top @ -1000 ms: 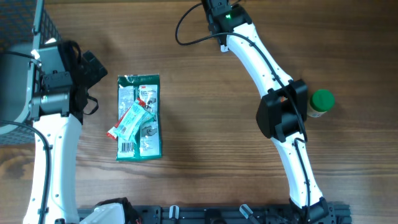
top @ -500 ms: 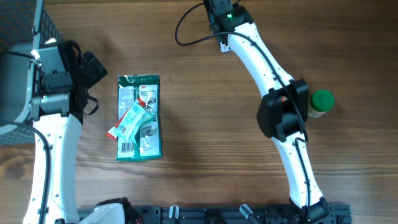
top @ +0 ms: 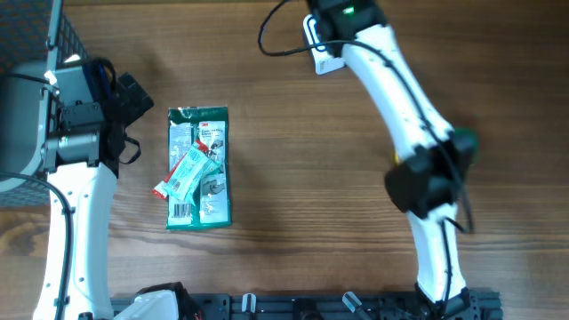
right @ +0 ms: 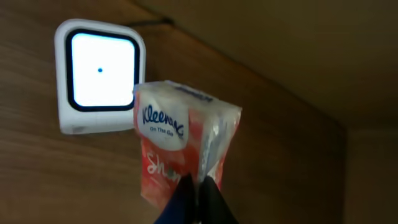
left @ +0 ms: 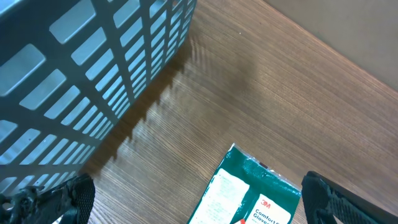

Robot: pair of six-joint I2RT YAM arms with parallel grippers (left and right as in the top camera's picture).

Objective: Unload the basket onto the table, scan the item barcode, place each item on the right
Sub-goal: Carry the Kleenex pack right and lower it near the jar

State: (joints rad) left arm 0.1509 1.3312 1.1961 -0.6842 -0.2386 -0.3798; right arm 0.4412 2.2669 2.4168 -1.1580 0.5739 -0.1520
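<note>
1. Brown wooden table point(top: 293, 178) fills the overhead view, with both arms reaching in from its near edge.
2. Right gripper point(right: 198, 186) is up at the far edge of the table, its jaws pinched tight on the lower edge of a red-and-white Kleenex tissue pack point(right: 180, 143).
3. That pack hangs just beside a white scanner point(right: 99, 71) with a lit square window. The pack's upper corner overlaps the scanner's right edge in the wrist view, but whether they touch cannot be told.
4. Left gripper point(left: 198, 186) hovers by the left edge of the table, jaws spread wide and empty.
5. Below it, left of the table's centre, lies a green 3M glove packet point(top: 213, 200), with a slim teal-and-red wrapper point(top: 185, 173) lying slantwise across it.
6. A grey slotted basket point(left: 93, 68) stands at the far left corner.
7. Near the right edge, a green lid point(top: 466, 140) shows – mostly hidden behind the right arm.
</note>
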